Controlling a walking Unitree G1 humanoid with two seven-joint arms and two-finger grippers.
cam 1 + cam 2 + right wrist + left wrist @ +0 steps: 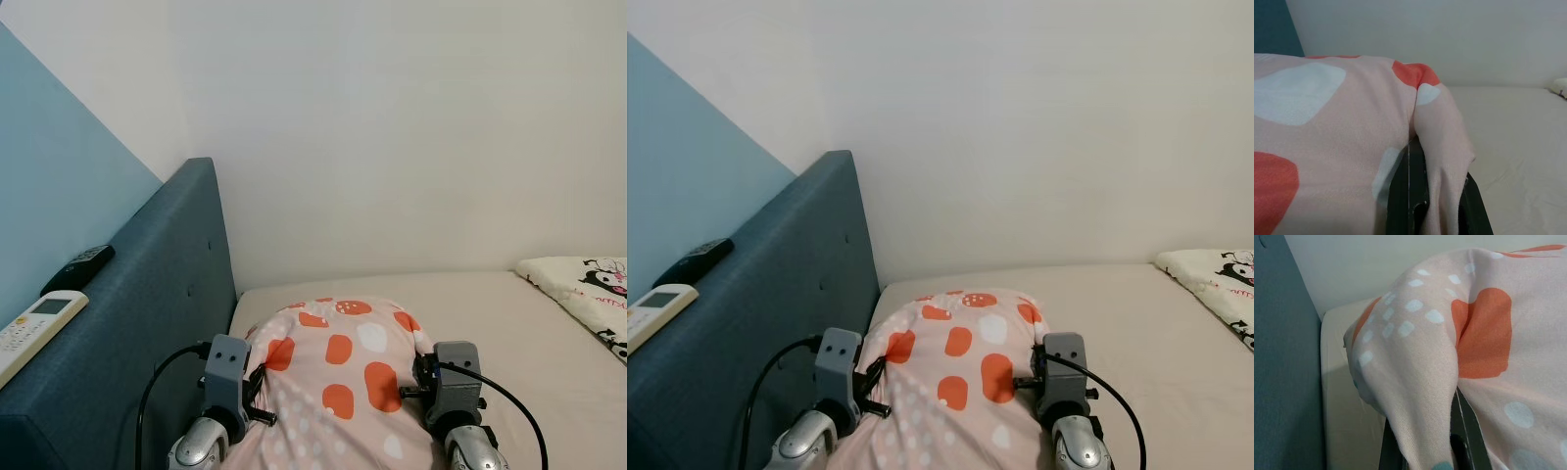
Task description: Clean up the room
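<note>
Over the near end of the bed (490,323), left gripper (1422,440) and right gripper (1437,196) each pinch the spotted pillow (338,377), lifted, placement still pending

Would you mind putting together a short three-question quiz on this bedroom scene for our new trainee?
1. True or false: both the left gripper and the right gripper have the pink spotted pillow pinched between their fingers.
2. Which lies on top of the blue headboard? A) a white remote and a black remote; B) a book; C) a cup.
3. Fill in: at the right edge of the beige mattress lies a white ______ with a cartoon print.

Key
1. True: each wrist view shows fabric caught between that gripper's black fingers.
2. A.
3. Pillow.
</note>
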